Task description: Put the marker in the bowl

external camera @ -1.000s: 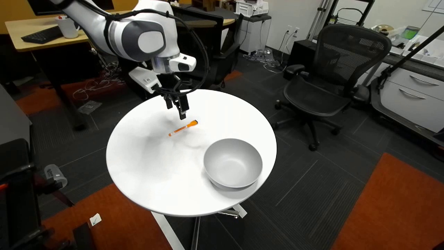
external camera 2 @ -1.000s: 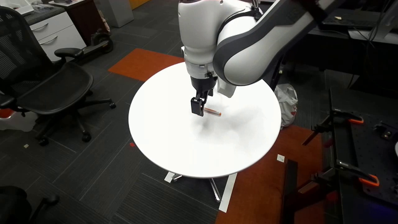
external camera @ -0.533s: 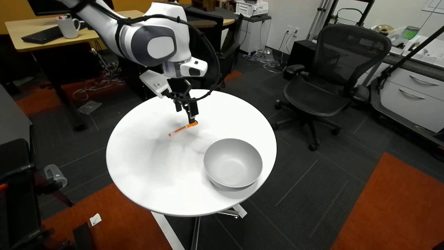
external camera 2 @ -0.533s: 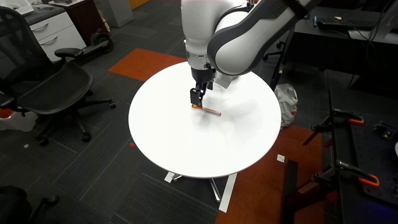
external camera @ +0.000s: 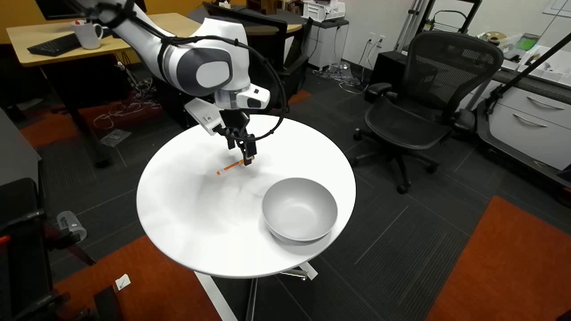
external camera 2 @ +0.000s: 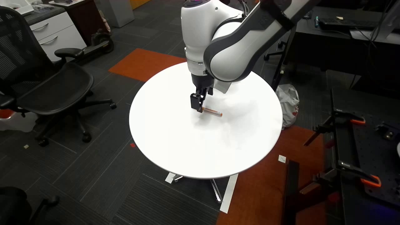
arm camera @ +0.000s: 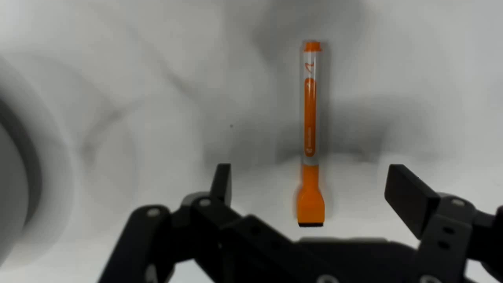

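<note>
At left in an exterior view, you have a black keyboard [external camera: 55,45] and a white mug [external camera: 87,36] on a light-brown desk [external camera: 178,24]. Next comes the orange marker [external camera: 229,167], lying on the round white table [external camera: 178,205], its wider end partly hidden behind your gripper [external camera: 240,154]. The wrist view shows you the jaws spread, fingers [arm camera: 408,198] clear of that wider end on both sides. Farther right, the grey bowl [external camera: 299,209] sits upright near the table's edge, well apart from the marker. Beyond it stands a black mesh chair [external camera: 419,111].
</note>
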You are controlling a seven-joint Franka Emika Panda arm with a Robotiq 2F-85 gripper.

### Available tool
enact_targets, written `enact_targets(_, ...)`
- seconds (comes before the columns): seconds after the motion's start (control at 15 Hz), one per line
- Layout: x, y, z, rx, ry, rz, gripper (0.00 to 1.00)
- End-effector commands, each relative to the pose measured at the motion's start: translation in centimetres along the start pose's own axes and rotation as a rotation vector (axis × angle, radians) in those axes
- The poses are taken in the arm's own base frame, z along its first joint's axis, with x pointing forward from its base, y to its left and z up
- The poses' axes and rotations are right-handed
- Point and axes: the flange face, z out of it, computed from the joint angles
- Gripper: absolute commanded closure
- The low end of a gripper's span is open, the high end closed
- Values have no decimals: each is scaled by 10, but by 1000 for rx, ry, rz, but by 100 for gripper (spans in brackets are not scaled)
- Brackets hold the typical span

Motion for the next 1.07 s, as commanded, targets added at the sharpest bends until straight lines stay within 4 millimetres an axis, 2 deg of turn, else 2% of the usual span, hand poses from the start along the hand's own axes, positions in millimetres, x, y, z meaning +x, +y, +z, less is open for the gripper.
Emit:
enact_targets(0.0,7,2,9,28,-8,-5,0)
enact_targets(0.07,8,2,12,31,-13,-2,0)
enact_targets(0.13,8,1,14,34,-15,-2,25)
enact_targets(0.2,8,0,16,34,-17,-3,26)
enact_targets(0.8,12,2,18,37,-17,5,95)
enact_targets(0.87,12,2,17,40,-23,7,100)
enact_targets(1.0,9,0,7,41,-23,23,98)
